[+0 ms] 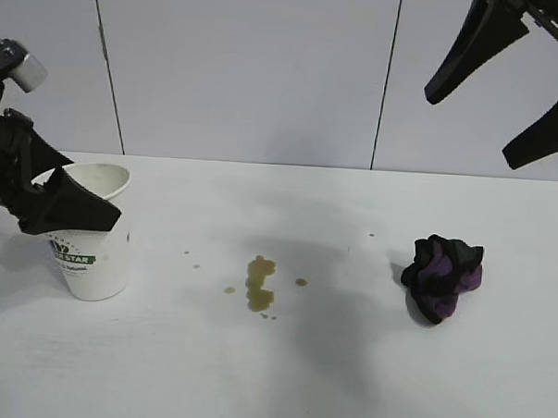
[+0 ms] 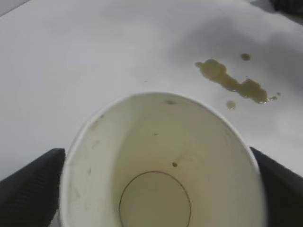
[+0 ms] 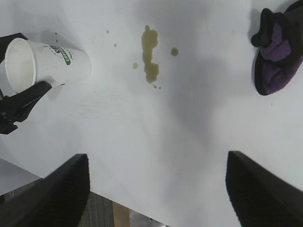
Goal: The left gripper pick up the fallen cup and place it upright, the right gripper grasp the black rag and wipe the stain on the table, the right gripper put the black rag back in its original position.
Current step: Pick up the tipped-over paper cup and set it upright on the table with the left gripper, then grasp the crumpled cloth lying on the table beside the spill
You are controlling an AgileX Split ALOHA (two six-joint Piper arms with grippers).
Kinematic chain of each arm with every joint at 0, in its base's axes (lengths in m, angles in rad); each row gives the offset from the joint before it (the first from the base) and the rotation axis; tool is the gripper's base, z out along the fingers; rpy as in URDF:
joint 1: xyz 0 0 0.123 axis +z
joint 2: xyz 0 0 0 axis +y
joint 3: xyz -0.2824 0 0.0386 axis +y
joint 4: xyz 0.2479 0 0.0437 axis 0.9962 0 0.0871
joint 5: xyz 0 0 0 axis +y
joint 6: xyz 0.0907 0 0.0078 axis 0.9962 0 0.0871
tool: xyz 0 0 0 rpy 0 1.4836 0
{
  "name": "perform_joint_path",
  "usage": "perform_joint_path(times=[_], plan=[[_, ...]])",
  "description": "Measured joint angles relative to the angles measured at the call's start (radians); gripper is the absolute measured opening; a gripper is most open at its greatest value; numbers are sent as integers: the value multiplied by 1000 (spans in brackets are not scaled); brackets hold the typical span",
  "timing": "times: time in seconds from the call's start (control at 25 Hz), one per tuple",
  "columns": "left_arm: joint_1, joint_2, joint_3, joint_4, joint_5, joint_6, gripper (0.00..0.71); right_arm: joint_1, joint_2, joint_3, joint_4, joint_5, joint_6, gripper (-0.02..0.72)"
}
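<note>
White paper cup (image 1: 92,247), green "STAR" lettering

Your right wrist view shows the cup (image 3: 47,64) at upper left between the left gripper (image 3: 14,71) fingers, the stain (image 3: 150,56) at top centre, the black rag (image 3: 277,54) at upper right, all on the table (image 3: 156,142).

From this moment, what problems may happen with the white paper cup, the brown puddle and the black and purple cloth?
1. The left gripper is open but its fingers flank the upright white paper cup; withdrawing carelessly may knock it over.
2. The brownish coffee stain has small droplets around it; a single wipe may miss them.
3. The right gripper hangs open well above the bunched black and purple rag; a grasp of one fold may let it slip.
</note>
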Motion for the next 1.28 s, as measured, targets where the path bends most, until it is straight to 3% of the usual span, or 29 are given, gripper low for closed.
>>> perform_joint_path(times=[0.36, 0.56, 0.72, 0.88, 0.96, 1.08, 1.16, 1.28], plan=[[0, -51, 0, 286, -53, -239, 694, 0, 0, 0, 1, -16, 0, 544], [0, -53, 0, 484, -83, -490, 694, 0, 0, 0, 1, -16, 0, 544], [0, -57, 0, 767, -82, -842, 694, 0, 0, 0, 1, -17, 0, 544], [5, -102, 0, 1165, -81, -1326, 690, 0, 0, 0, 1, -17, 0, 544], [29, -152, -10, 1369, -80, -1628, 674, 0, 0, 0, 1, -14, 0, 544], [106, -259, -52, 1598, -77, -1992, 660, 0, 0, 0, 1, -8, 0, 544], [179, -350, -88, 1677, -76, -2143, 656, 0, 0, 0, 1, -6, 0, 544], [282, -524, -131, 1695, -79, -2253, 656, 0, 0, 0, 1, -6, 0, 544]])
